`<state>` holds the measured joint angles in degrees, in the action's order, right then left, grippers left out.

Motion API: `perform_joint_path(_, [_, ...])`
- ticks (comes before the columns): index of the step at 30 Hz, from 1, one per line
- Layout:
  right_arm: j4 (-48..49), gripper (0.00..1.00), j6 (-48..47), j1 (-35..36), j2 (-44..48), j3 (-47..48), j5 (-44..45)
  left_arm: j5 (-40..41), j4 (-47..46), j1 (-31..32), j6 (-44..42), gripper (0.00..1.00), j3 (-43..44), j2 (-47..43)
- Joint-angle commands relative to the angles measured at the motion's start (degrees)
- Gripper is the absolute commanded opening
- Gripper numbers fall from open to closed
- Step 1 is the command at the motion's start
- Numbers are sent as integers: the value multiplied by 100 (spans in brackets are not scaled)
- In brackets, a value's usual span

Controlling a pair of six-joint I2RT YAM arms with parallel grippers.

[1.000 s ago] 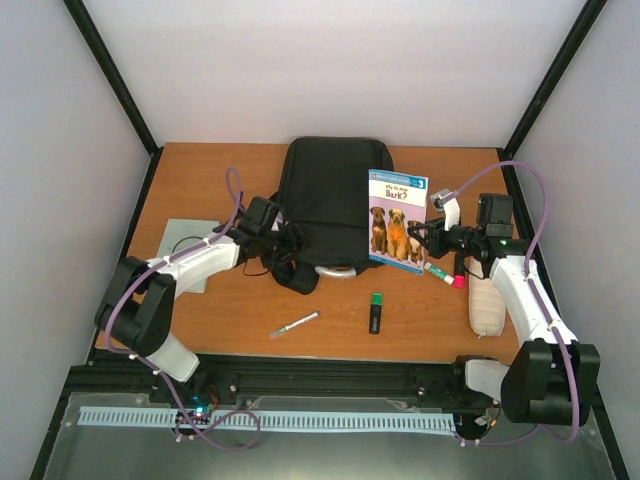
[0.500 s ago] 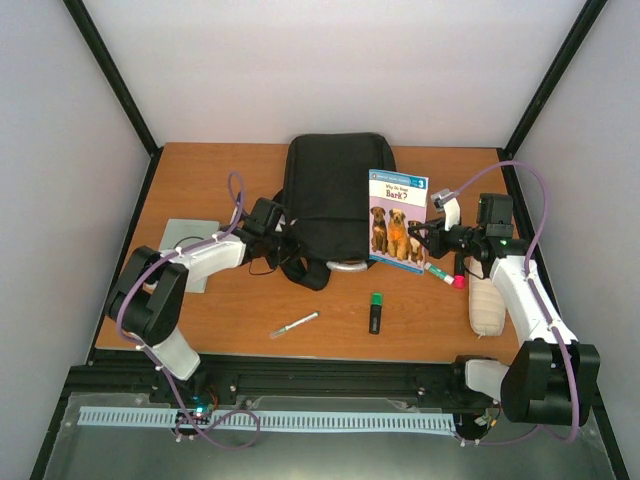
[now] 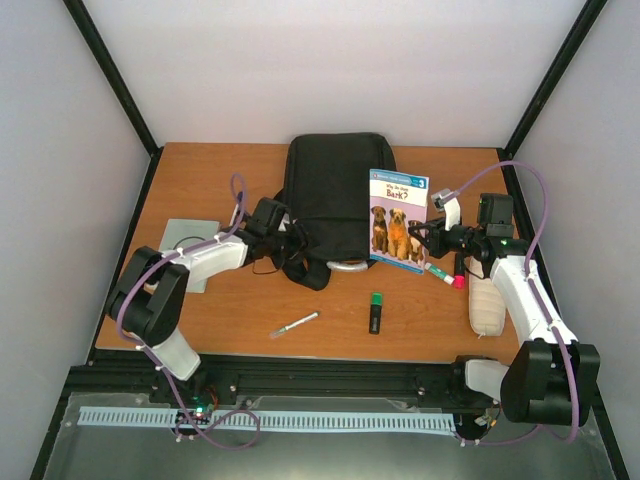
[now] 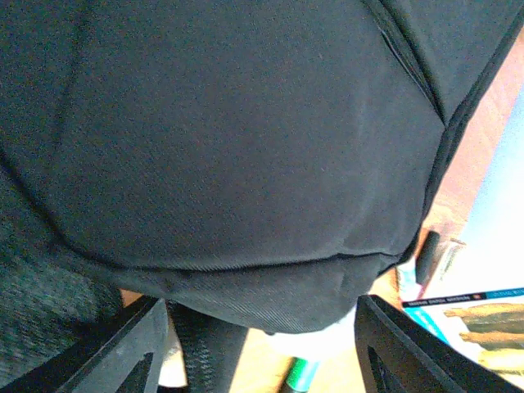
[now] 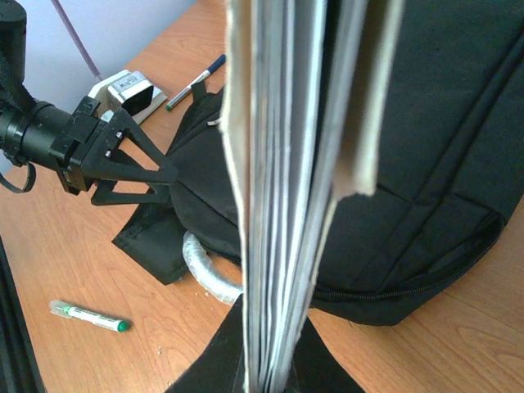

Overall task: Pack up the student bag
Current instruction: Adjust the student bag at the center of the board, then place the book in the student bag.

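Observation:
The student bag (image 3: 330, 195) lies flat at the table's back middle, its grey handle (image 3: 345, 267) toward me. My left gripper (image 3: 290, 240) is at the bag's lower left corner. In the left wrist view its jaws (image 4: 258, 344) stand open, and black bag fabric (image 4: 229, 139) bulges just above the gap. My right gripper (image 3: 425, 240) is shut on the right edge of a dog picture book (image 3: 397, 220), which it holds upright beside the bag's right side. In the right wrist view the book's pages (image 5: 286, 164) rise edge-on from the jaws (image 5: 270, 368).
A white pen (image 3: 295, 324) and a black marker with a green cap (image 3: 375, 313) lie near the front edge. A pink-capped pen (image 3: 445, 276) and a cream pouch (image 3: 487, 303) sit under the right arm. A grey pad (image 3: 188, 245) lies at the left.
My left gripper has edged right along the bag's lower left corner, and the bag has shifted slightly. The right arm and the book have not moved.

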<state>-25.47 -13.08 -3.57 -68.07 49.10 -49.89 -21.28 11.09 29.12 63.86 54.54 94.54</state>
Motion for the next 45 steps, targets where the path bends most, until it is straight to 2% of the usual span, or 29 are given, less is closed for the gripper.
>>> perform_joint_path(1, [263,3,-74,-29,-12,11,-124,-184,-301,169,288,65,94,68])
perform_joint_path(8, [253,3,-81,-29,7,4,-122,-201,-432,188,315,68,303,646])
perform_joint_path(10, [255,3,-88,-29,5,7,-118,-231,-450,189,288,65,404,797])
perform_joint_path(14, [261,3,-64,-29,-4,2,-118,-221,-502,194,219,48,578,847])
perform_joint_path(19, [183,3,116,-29,108,72,-175,49,-24,258,-67,35,844,392])
perform_joint_path(23, [-90,3,315,-29,338,297,-68,-93,351,258,-503,25,1194,88])
perform_joint_path(25, [-308,3,401,-29,505,474,87,-187,693,252,-858,18,1518,64])
perform_joint_path(26, [-487,3,403,-29,561,637,112,-236,799,259,-922,13,1626,30])
perform_joint_path(30, [-1459,3,451,-29,485,1190,-90,-248,849,252,-965,1,1912,37])
perform_joint_path(37, [-2603,3,1257,-29,266,1679,-934,-6,220,253,-688,1,2202,182])
perform_joint_path(40, [-2581,3,1893,-29,190,1388,-1687,14,-250,255,-578,1,2137,190])
perform_joint_path(45, [-2635,3,2657,-24,79,633,-2127,306,-1097,256,-77,1,1557,-12])
